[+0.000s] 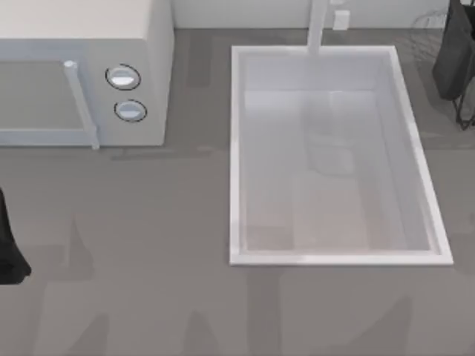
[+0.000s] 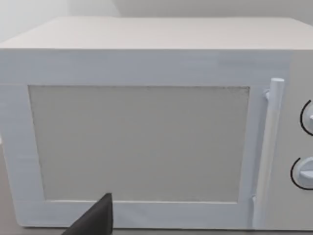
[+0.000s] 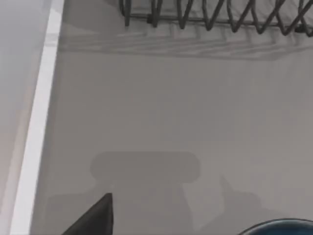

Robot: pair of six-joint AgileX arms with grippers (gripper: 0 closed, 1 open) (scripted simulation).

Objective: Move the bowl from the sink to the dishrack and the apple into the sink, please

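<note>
At the table's left edge sits my parked left arm [image 1: 9, 252], how its fingers stand I cannot tell, facing the boxy white microwave [image 1: 82, 74] with two round knobs and a shut door. Right of that lies the large white rectangular sink [image 1: 236, 156] with raised rim and white faucet [image 1: 319, 26], its basin bare. At the far right my right arm [image 1: 454, 52] hangs over the counter in front of the thin grey-black wire dishrack [image 3: 215, 17], fingers likewise unreadable, with the round deep blue bowl [image 3: 281, 227] on the grey counter near the rack.
</note>
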